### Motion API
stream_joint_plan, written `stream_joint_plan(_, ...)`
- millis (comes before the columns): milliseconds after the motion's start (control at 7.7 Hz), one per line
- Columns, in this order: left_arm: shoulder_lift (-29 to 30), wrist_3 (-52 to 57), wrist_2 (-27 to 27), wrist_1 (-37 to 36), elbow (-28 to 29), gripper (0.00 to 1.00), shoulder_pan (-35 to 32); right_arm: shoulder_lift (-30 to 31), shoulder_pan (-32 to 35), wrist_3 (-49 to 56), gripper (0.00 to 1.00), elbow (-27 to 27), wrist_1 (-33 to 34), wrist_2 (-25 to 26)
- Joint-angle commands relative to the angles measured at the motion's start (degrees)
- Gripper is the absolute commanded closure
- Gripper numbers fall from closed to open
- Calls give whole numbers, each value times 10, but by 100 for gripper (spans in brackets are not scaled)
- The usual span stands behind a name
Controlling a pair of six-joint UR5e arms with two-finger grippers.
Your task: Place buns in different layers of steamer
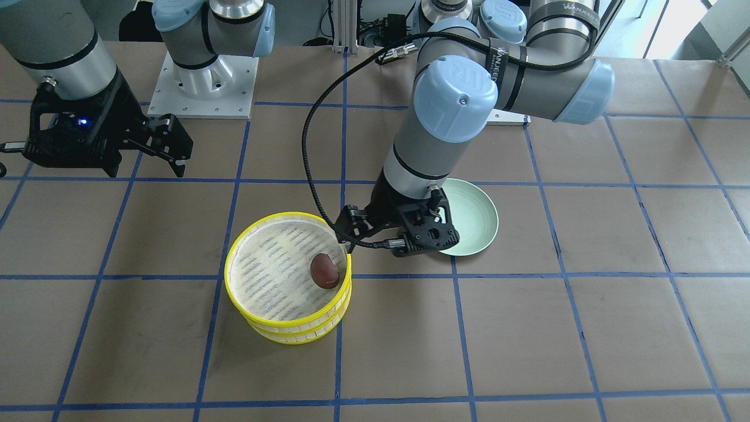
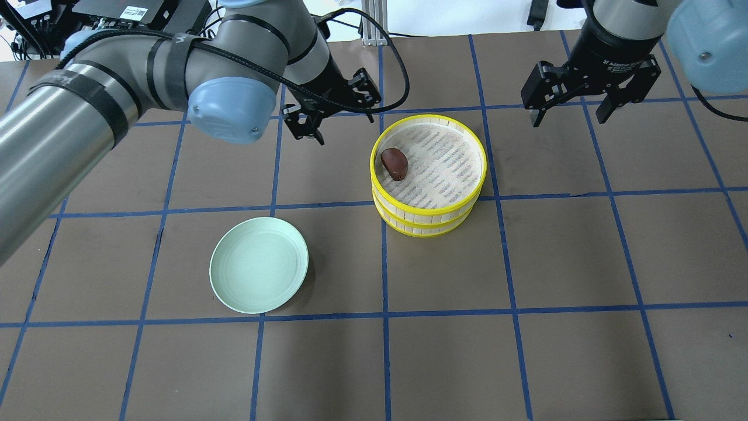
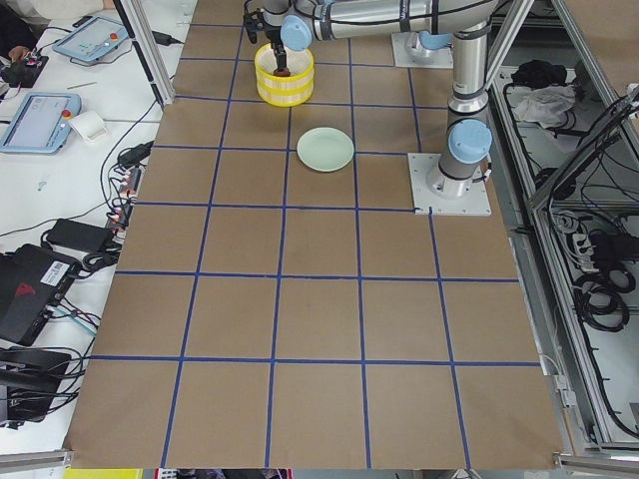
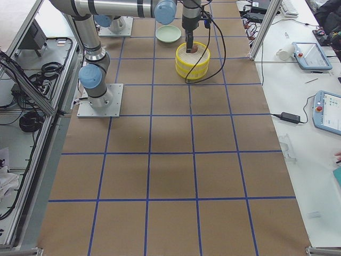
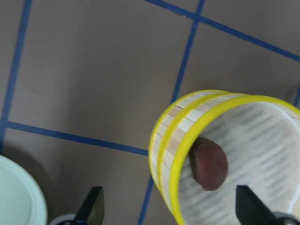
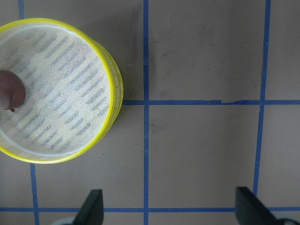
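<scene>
The two yellow-rimmed steamer layers are stacked: the top layer [image 2: 428, 119] sits on the lower layer [image 2: 429, 229]. The dark reddish-brown bun [image 2: 395, 163] lies on the top layer's mesh floor near its edge, and also shows in the front view [image 1: 324, 271] and the left wrist view [image 5: 208, 166]. The creamy white bun is hidden or out of view. My left gripper [image 2: 336, 114] is open and empty, above the table just beside the stack on the bun's side. My right gripper [image 2: 570, 111] is open and empty, well off to the stack's other side.
An empty pale green plate [image 2: 259, 273] lies on the table on my left side, nearer to me than the stack. The brown table cover has a blue tape grid. The arm bases stand at my edge of the table [image 1: 202, 88].
</scene>
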State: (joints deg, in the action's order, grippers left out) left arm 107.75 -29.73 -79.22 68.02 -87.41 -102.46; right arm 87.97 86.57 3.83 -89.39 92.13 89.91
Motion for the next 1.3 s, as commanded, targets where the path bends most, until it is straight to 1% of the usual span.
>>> stream_joint_plan(0,-42,109,-88,100,-8,0,72,1,0,-3,0,0,0,-2)
stream_joint_plan(130,-58,115,-120,137,-8,0,101,4,1,-4,0,0,0,-9)
stream_joint_plan(260,-75,121,-132,144,-8,0,120,6,2,-4,0,0,0,-12)
stream_joint_plan(390,-88,121,-151,169,-8,0,135,6,3,-4,0,-1,0,-12)
stream_joint_plan(520,-99,125,-154,173,-9,0,138,6,10,-7,0,0,0,-11)
stream_joint_plan(780,-105,220,-158,166,-14,0,138,5,13,-25,0,0,-1,-8)
stream_joint_plan(910,-119,224,-154,171,-16,0,136,4,13,-24,0,-1,-1,-4)
stream_joint_plan(1169,-149,208,-119,174,-19,0,128,4,13,-24,0,0,-1,-3)
